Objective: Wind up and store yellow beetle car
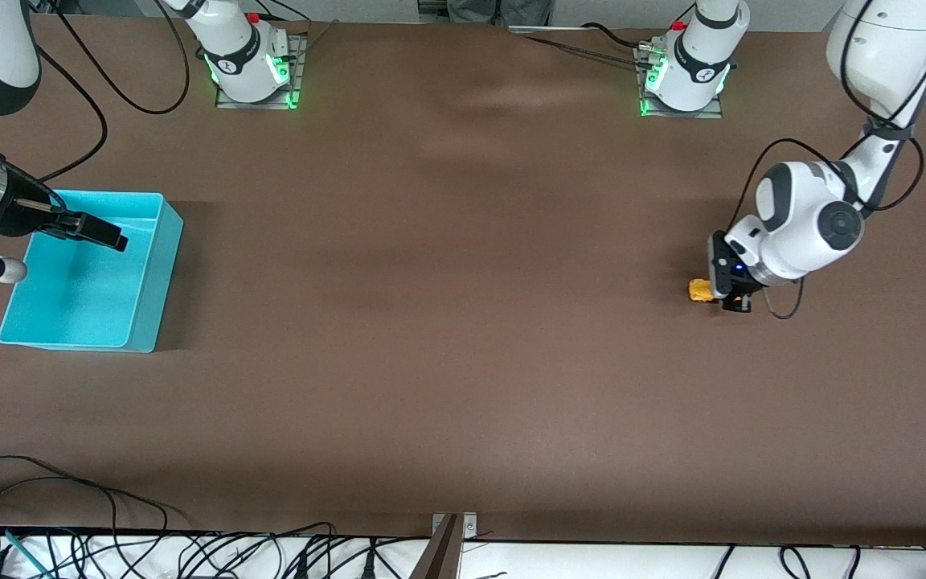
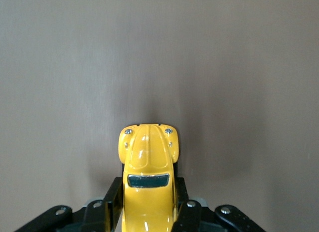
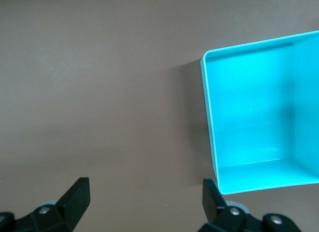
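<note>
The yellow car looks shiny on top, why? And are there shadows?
Left wrist view: white glare streaks run along the yellow beetle car, with a soft shadow on the table around it. Front view: the blue bin casts a dark shadow beside it.

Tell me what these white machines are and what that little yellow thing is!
They are two robot arms bolted to a brown table. The big picture looks down from a camera high across the table. The other two come from small cameras on the arms' wrists.

The yellow thing is a toy car, shaped like a beetle. It sits toward the left arm's end of the table, and the left gripper is down at it, its two black fingers squeezing the car's sides.

At the right arm's end stands a blue box with nothing in it. The right gripper hangs beside it with its fingers spread wide, holding nothing.
</note>
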`<state>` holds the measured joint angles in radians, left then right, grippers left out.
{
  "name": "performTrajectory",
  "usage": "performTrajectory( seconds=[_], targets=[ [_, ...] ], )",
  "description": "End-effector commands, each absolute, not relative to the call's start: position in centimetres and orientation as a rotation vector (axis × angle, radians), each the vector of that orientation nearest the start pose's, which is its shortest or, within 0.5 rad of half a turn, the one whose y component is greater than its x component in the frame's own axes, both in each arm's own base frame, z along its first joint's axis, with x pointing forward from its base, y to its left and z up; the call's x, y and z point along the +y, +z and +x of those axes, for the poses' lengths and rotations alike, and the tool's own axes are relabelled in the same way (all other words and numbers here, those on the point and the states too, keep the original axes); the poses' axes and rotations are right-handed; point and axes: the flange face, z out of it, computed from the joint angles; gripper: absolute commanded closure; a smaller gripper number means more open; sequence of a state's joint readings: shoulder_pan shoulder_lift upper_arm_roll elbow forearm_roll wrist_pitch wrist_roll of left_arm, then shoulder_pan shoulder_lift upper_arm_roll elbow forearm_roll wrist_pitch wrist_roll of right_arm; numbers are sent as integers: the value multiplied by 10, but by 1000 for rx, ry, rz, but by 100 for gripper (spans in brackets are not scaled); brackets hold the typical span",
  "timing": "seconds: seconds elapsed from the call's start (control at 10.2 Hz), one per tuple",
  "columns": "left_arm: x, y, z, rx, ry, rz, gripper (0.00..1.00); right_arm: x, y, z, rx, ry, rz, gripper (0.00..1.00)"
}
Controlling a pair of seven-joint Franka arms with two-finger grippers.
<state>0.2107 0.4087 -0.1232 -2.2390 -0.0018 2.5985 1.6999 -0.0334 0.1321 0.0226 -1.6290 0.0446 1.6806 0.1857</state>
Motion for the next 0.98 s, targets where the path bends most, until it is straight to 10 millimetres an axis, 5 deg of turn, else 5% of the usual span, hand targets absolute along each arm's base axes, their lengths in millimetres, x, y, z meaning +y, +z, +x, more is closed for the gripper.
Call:
performTrajectory(
  seconds=[0.0,0.49,0.89],
  targets=[
    [79,141,558,2338,-46,-2183,100,-2,535,597,300,125,-3079,0],
    [118,140,552,2293,-51,-2229,100,-2,535,597,302,120,-3079,0],
    [125,141,551,2270,-52,-2250,98,-2,534,597,297,125,-3081,0]
  ],
)
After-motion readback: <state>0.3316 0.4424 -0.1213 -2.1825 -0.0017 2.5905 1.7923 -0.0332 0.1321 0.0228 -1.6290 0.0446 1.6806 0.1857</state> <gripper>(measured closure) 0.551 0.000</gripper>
